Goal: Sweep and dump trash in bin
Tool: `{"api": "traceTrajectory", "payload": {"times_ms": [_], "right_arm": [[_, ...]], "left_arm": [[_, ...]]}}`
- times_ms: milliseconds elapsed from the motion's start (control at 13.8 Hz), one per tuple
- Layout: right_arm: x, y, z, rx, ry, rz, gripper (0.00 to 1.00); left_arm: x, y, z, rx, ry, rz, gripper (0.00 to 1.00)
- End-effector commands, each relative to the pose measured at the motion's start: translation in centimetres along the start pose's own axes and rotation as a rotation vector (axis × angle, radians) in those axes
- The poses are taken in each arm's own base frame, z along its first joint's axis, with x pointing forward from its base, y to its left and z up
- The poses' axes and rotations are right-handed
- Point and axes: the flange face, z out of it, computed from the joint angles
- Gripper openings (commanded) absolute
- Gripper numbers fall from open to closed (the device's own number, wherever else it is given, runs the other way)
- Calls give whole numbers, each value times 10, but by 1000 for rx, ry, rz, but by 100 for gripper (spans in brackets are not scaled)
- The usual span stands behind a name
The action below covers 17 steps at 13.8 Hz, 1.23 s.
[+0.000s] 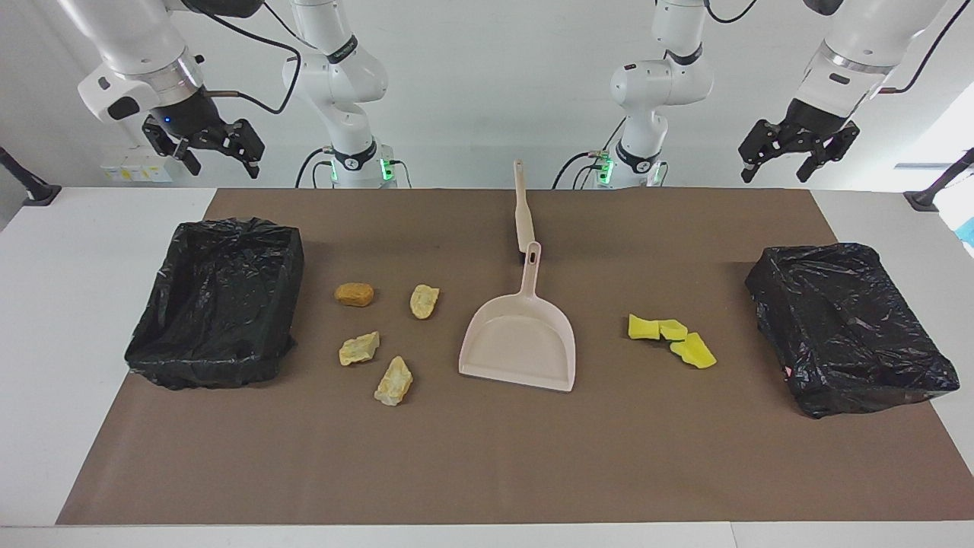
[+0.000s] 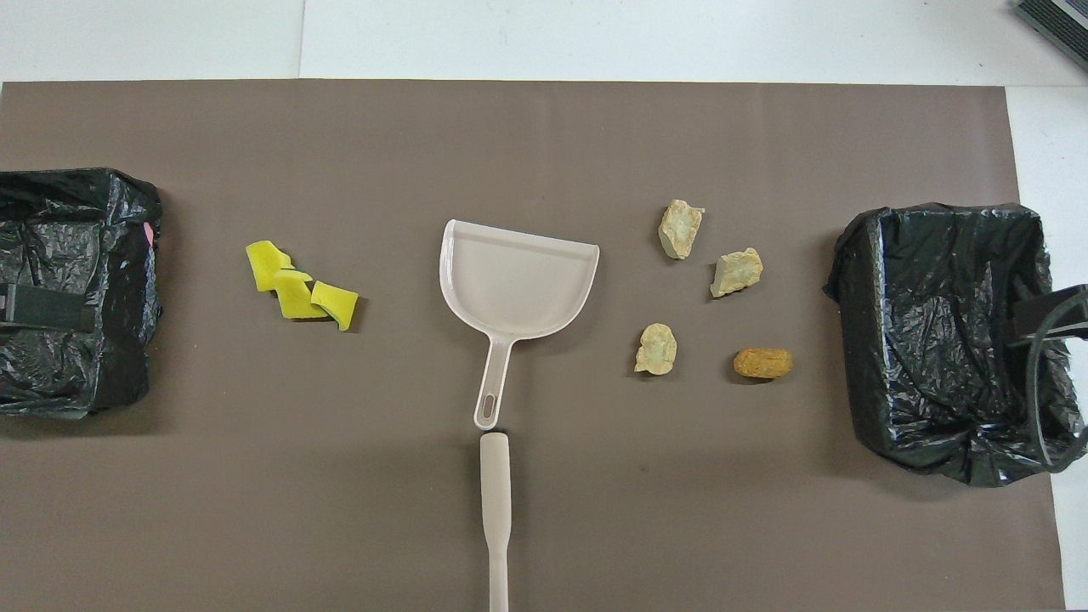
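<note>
Seven scraps: three yellow chunks (image 1: 671, 339) touch one another on the mat (image 1: 487, 457) toward the left arm's end of the table; four tan lumps (image 1: 380, 339) lie apart toward the right arm's end.
Dustpan (image 1: 520, 335): mid-mat between the two groups, mouth toward the table edge farthest from the robots, handle toward the robots.
Brush (image 1: 523, 209): lies in line with the dustpan handle, nearer the robots; only a pale handle shows, so I cannot tell its bristles.
Bins: one lined bin (image 1: 217, 301) at the right arm's end, another bin (image 1: 848, 327) at the left arm's end, each well apart from its nearest scraps.
Left hand (image 1: 795, 164): raised over the bin at its own end, fingers spread, holding nothing, waiting.
Right hand (image 1: 217, 156): raised likewise at its end, fingers spread, empty.
Stage: judged not begun; tools untouched.
Risks: light chunks may skid or hop past the pan lip under a fast sweep; the spread lumps may need several strokes; the loose pan may slide on the smooth mat unless pinned; tipping could miss the bin, or the pan could snag the slack liner.
Materials: pan is smooth, rigid pale plastic, a flat scoop with raised sides; chunks look spongy and angular; lumps rough, crumbly, irregular, one browner and oval; liners are thin, glossy, wrinkled black film; mat matte brown.
</note>
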Motion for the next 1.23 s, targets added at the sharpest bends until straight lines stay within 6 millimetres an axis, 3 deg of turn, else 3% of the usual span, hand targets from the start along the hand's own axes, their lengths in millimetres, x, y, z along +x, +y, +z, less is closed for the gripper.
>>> {"api": "traceTrajectory", "payload": {"times_ms": [0,943,1160], "right_arm": [[-4,0,-2,8,13,-15,100],[4,-3,-6,10,77,-26,100],[4,-4,-7,10,80,-26,100]], "left_arm": [[-2,-4,-2,-2,15,6,100],[2,6,9,-8,13,13,100],[10,24,11,-14,53,41,100]]}}
